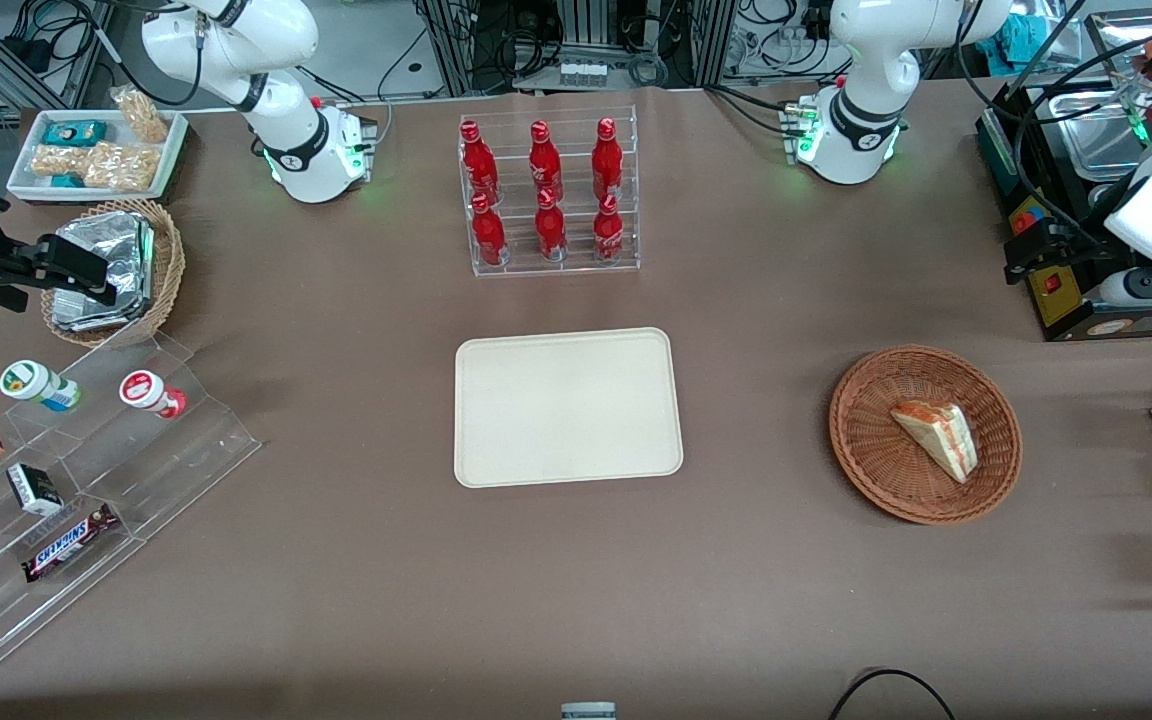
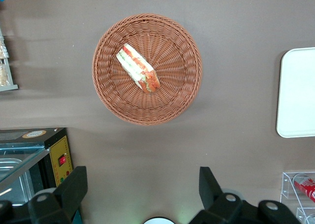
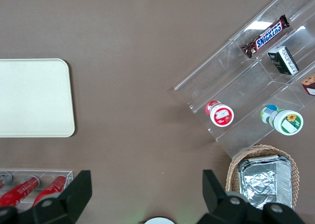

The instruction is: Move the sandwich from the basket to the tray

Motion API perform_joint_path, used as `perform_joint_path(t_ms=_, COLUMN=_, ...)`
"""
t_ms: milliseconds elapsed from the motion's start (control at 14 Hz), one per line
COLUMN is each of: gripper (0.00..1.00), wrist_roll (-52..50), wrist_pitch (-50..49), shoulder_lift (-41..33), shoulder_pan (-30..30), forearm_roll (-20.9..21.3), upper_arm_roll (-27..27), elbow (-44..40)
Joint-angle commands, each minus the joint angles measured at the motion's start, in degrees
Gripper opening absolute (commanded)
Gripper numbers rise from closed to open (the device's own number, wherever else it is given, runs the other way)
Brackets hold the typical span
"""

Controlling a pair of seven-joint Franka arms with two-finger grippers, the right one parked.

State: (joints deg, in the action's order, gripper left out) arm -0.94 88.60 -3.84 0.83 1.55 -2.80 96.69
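1. Step in hand: the approach, as you should judge it. Nothing is grasped. The sandwich (image 1: 936,440) lies in the basket (image 1: 861,455), about at its middle, with its long side running from 10 to 4 o'clock in the front view.
2. The gripper (image 2: 142,189) hangs high over the bare table (image 1: 756,600), clear of the basket and farther from the front camera than it is, at roughly 1 o'clock from the basket in the front view. Its fingers (image 2: 74,187) are spread wide with nothing between them.
3. The tray (image 1: 568,407) sits at about 9 o'clock from the basket in the front view, well apart from it, with nothing on it.
4. Next move, in my judgement: bring the gripper over the basket's middle, turn the wrist so the fingers straddle the wedge across its flat bread faces, then descend inside the rim. Squeeze gently, since soft bread will likely crush or shed filling.
5. The carry to the tray looks unobstructed; the bottle rack (image 1: 548,195) stands at 12 o'clock from the tray, apart from the likely path.
6. Views compared: the left wrist view shows you the finger spread and the red and green filling edge, but only one end of the tray. The front view shows the whole tray and the gap to cross. The right wrist view shows the tray but not the sandwich's basket.
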Motion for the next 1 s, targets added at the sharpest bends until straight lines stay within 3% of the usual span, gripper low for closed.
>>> perform_joint_path(t_ms=0, gripper=1.00, wrist_roll=-0.6, wrist_pitch=-1.1, shoulder_lift=-0.1, shoulder_pan=-0.1, forearm_roll=-0.1, upper_arm_roll=-0.1, elbow=-0.6)
perform_joint_path(t_ms=929, gripper=1.00, wrist_roll=-3.4, wrist_pitch=-2.2, shoulder_lift=0.3, shoulder_pan=0.3, forearm_roll=-0.1, upper_arm_roll=0.0, elbow=0.2)
